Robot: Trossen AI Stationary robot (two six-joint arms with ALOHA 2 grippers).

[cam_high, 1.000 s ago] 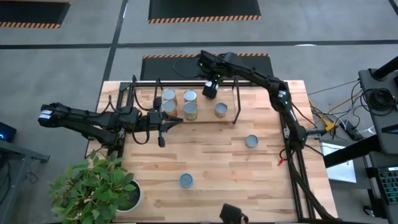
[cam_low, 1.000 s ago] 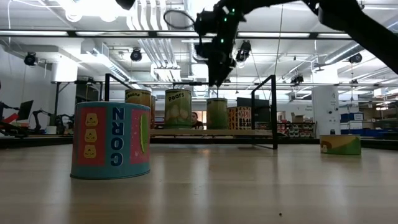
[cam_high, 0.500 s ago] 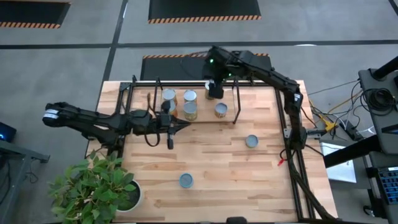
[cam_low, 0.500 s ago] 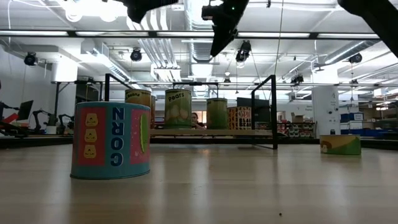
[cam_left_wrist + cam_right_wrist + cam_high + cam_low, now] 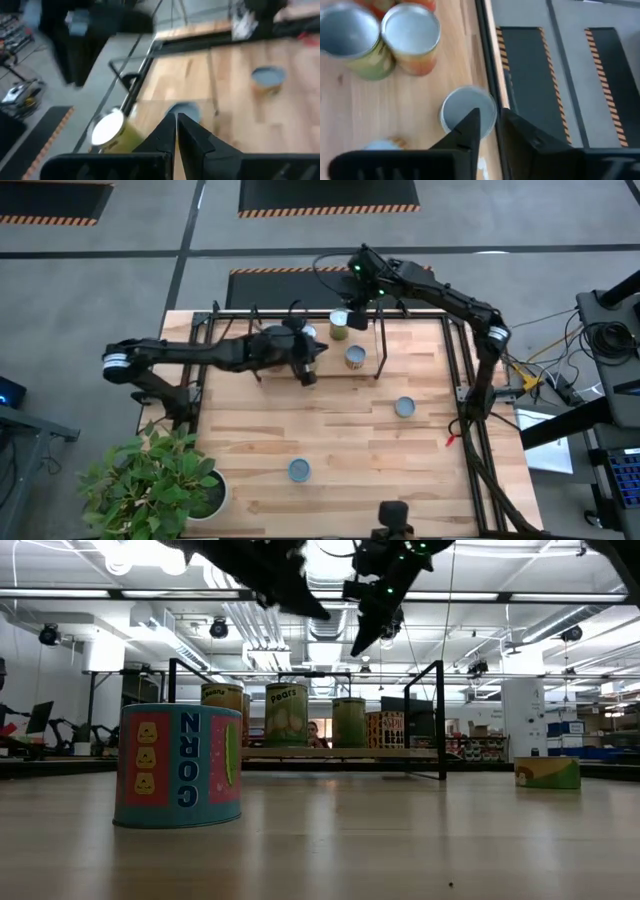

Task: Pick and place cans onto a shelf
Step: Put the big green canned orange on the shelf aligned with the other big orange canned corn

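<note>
**A:** so where's everything sitting right now?

**B:** The shelf (image 5: 300, 340) runs along the far side of the table (image 5: 340, 440), and there are cans on its board. From table height I count at least four standing there, one labelled Pears. Both arms are up over it. The left gripper (image 5: 308, 372) hangs above the shelf's middle, fingers pressed nearly together, holding nothing. The right gripper (image 5: 352, 305) is over the back edge, fingers only a narrow slit apart, also empty.

**A:** any cans off the shelf?

**B:** Yep. One blue-topped can (image 5: 404, 408) sits out on the table toward the right side, and another (image 5: 299, 470) near the front, beside the potted plant (image 5: 160, 485). That front one reads CORN (image 5: 181, 766).
</note>
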